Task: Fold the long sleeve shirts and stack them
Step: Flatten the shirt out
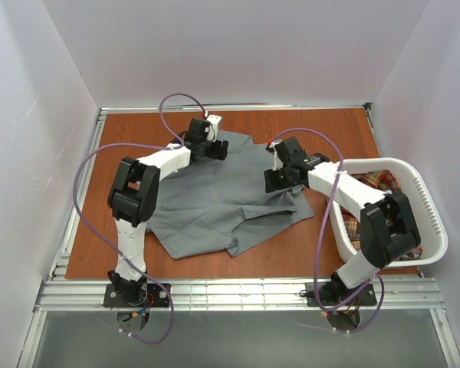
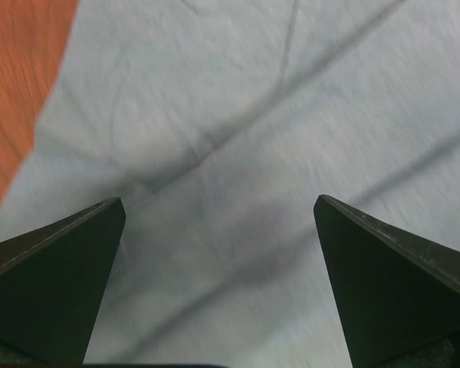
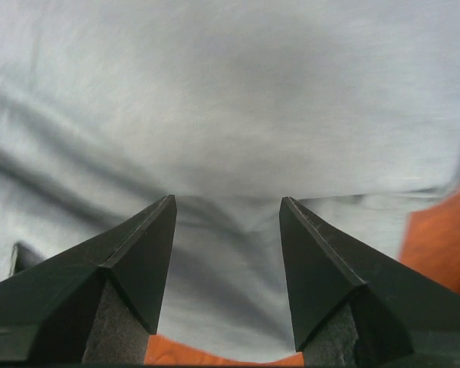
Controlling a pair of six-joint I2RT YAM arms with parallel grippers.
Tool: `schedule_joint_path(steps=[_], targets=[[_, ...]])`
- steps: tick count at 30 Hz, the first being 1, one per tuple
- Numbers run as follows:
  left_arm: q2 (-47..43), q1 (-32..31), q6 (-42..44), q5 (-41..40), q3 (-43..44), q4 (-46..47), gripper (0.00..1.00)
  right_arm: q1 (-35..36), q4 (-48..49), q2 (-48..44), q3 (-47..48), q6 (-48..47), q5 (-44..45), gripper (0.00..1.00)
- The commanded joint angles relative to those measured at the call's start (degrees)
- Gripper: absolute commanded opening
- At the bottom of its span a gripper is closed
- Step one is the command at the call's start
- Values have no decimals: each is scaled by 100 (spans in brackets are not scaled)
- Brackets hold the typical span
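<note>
The grey long sleeve shirt (image 1: 215, 203) lies spread and wrinkled on the wooden table. My left gripper (image 1: 215, 147) is open over the shirt's far left part, close above the cloth; in the left wrist view (image 2: 218, 201) grey cloth (image 2: 253, 138) fills the wide gap between the fingers. My right gripper (image 1: 274, 178) is open over the shirt's right edge; in the right wrist view (image 3: 228, 199) puckered grey cloth (image 3: 230, 115) lies between and beyond the fingers. The plaid shirt (image 1: 379, 184) lies bunched in the basket.
A white slotted laundry basket (image 1: 433, 222) stands at the right edge of the table, beside the right arm. Bare wooden table (image 1: 322, 130) shows around the shirt. White walls close in on the left, back and right.
</note>
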Motion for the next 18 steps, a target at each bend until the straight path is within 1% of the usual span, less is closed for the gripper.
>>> schedule_joint_path(steps=[1, 3, 6, 8, 9, 10, 11, 13, 14, 17, 18], targets=[[374, 28, 254, -223, 620, 193, 94, 402, 312, -302, -70, 50, -81, 51], [691, 37, 447, -224, 866, 254, 92, 526, 381, -268, -61, 42, -72, 51], [1033, 37, 562, -215, 1034, 254, 84, 710, 470, -92, -17, 42, -98, 51], [1113, 28, 571, -223, 1034, 254, 80, 798, 566, 75, -26, 68, -142, 52], [1183, 37, 562, -224, 1025, 263, 76, 825, 601, 128, -43, 85, -186, 51], [1210, 28, 562, -224, 1017, 263, 73, 868, 645, 233, -70, 94, -195, 52], [1245, 28, 553, -389, 1008, 281, 64, 886, 698, 295, -96, 112, -221, 52], [1333, 28, 562, -478, 1025, 298, 58, 921, 725, 470, -166, 156, -309, 51], [1351, 45, 562, -626, 1034, 325, 56, 922, 733, 523, -227, 165, -335, 51], [1438, 115, 405, -935, 1087, 377, 56, 930, 725, 717, -368, 235, -423, 52], [1447, 220, 343, -918, 1104, 378, 58, 930, 733, 795, -473, 270, -458, 52]])
